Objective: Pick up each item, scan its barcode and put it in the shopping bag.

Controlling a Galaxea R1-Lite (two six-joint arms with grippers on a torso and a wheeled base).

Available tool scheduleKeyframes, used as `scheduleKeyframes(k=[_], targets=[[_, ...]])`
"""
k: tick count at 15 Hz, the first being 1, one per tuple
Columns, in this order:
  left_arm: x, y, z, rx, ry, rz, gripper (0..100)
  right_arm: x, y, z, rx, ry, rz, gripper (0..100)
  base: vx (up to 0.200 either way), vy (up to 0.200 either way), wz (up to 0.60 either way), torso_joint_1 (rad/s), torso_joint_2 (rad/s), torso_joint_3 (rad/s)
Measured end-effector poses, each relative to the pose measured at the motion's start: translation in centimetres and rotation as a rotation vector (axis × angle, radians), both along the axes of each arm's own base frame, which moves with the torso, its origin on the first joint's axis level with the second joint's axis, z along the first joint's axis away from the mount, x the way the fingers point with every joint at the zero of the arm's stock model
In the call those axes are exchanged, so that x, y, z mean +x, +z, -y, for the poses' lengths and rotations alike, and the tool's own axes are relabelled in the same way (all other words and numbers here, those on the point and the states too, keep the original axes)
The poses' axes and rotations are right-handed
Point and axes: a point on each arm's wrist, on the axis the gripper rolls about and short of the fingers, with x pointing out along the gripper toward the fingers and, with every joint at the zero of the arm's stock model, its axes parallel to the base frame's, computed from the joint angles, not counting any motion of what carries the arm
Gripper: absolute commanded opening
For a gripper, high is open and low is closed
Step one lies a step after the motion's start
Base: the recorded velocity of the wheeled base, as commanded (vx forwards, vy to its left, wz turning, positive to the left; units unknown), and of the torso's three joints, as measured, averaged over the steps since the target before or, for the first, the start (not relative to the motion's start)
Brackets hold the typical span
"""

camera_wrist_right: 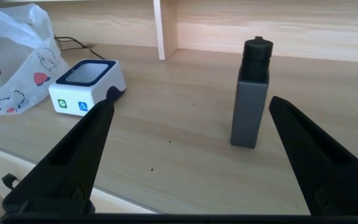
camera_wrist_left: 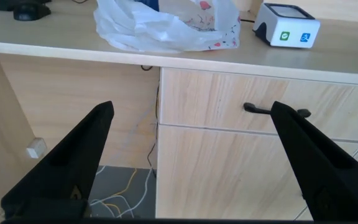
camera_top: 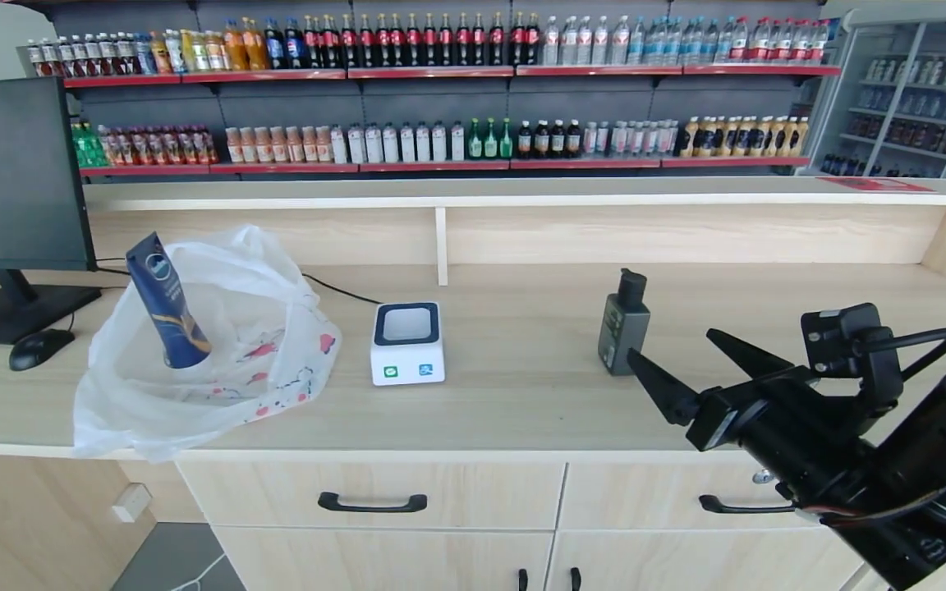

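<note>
Left gripper: fingers spread, low before the drawers. Bag holds a leaning tube. Scanner sits right of the bag. Bottle stands upright further right. Right gripper: fingers spread, just beside the bottle. Risk: the bottle is tall and narrow, so a finger nudge could topple it.

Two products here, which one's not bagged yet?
The grey black-capped bottle, upright on the counter just ahead of the right gripper. The blue tube already stands in the shopping bag.
</note>
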Motion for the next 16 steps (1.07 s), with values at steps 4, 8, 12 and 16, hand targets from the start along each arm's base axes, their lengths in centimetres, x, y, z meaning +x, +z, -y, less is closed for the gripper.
scheduleKeyframes(k=[4, 8, 12, 16], targets=[[0.0, 0.0, 0.0, 0.001, 0.000, 0.000, 100, 0.3, -0.3, -0.1, -0.005, -0.001, -0.009, 100, 0.000, -0.050, 0.00, 0.002, 0.00, 0.002], [0.0, 0.0, 0.0, 0.003, -0.002, 0.000, 100, 2.0, -0.6, -1.3, -0.004, 0.003, -0.007, 100, 0.000, 0.000, 0.00, 0.000, 0.00, 0.000], [0.0, 0.0, 0.0, 0.003, 0.000, 0.000, 100, 4.1, -1.4, -2.8, -0.008, 0.011, -0.009, 100, 0.000, 0.000, 0.00, 0.000, 0.00, 0.000], [0.0, 0.0, 0.0, 0.004, -0.001, 0.000, 100, 6.4, -2.5, -3.8, -0.011, 0.000, -0.014, 100, 0.000, 0.000, 0.00, 0.000, 0.00, 0.000]])
